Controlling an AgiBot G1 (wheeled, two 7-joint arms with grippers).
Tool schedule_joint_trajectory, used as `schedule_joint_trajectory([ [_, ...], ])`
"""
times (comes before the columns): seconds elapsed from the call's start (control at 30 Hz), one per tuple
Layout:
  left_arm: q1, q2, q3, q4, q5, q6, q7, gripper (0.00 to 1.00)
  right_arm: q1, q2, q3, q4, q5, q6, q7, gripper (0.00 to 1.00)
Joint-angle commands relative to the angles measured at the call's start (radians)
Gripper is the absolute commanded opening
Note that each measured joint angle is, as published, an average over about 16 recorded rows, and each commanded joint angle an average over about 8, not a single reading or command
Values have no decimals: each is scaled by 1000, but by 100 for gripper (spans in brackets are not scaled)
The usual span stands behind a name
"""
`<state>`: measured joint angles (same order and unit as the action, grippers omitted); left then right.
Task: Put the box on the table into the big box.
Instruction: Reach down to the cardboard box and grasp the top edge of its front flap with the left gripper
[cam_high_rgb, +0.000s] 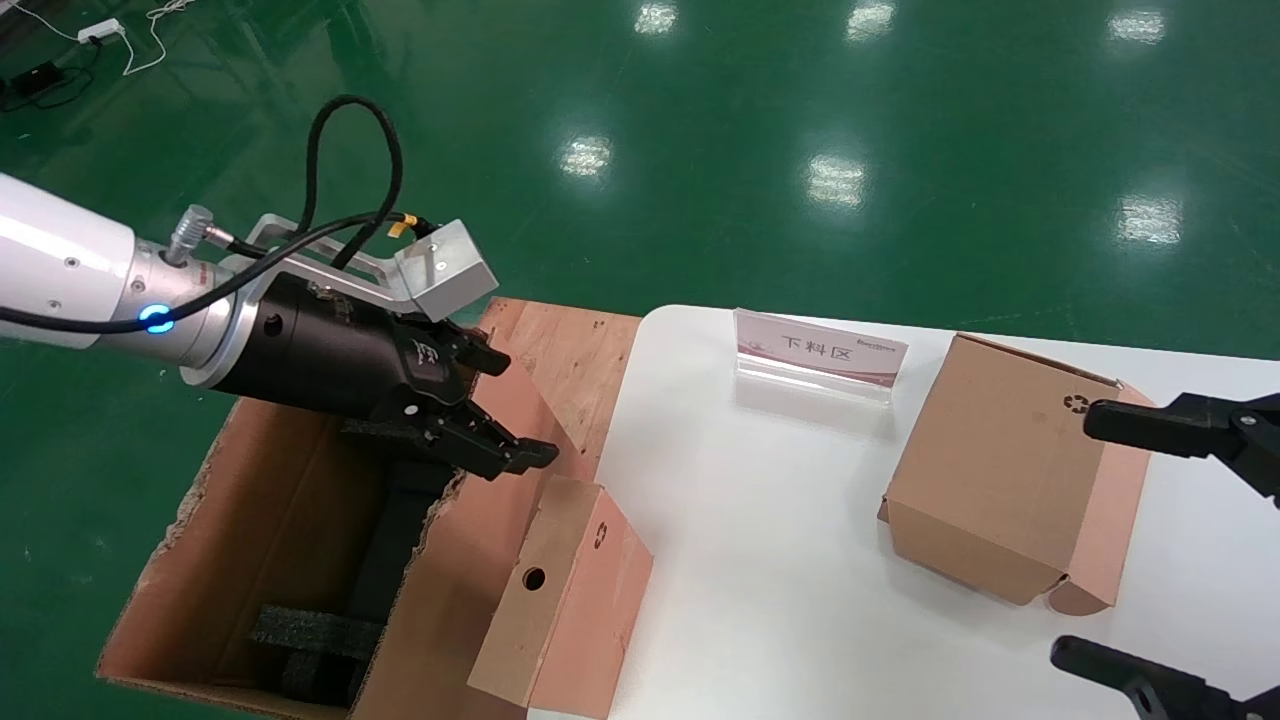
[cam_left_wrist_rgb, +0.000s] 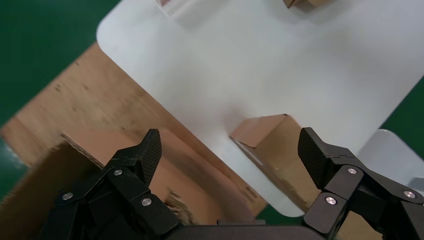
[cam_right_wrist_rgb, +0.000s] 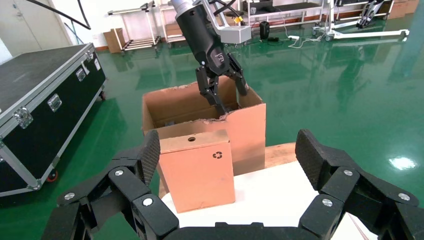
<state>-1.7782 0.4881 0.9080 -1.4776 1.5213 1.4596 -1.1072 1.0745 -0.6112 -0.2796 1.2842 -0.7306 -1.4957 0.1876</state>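
Slim cardboard box (cam_high_rgb: 565, 600) stands upright at table edge — not quite touching ragged big box (cam_high_rgb: 270, 520); left gripper (cam_high_rgb: 500, 410) and right gripper (cam_high_rgb: 1130, 540) spread, empty.

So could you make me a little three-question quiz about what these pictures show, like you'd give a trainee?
1. True or false: the left gripper is holding the slim box.
2. Where does the slim box stand? A: inside the big carton; B: on the white table's edge next to the carton; C: on the green floor.
3. Fill in: the black blocks inside the big carton are made of ____.

Key:
1. False: it hangs open above the carton, holding nothing.
2. B.
3. Foam.
The right gripper waits open by the cube-like box.
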Motion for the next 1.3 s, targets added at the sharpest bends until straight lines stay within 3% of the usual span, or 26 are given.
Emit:
schedule_joint_trajectory([
  [0.03, -29, 3, 33, -1, -11, 5, -31, 100, 0, 0, 0, 0, 0, 0, 0, 100],
  [0.67, -368, 163, 450, -2, -46, 155, -292, 100, 0, 0, 0, 0, 0, 0, 0, 100],
  [0.97, -415, 213, 556, -2, -82, 174, -334, 100, 0, 0, 0, 0, 0, 0, 0, 100],
  [1.3, -408, 259, 610, 17, -108, 178, -354, 100, 0, 0, 0, 0, 0, 0, 0, 100],
])
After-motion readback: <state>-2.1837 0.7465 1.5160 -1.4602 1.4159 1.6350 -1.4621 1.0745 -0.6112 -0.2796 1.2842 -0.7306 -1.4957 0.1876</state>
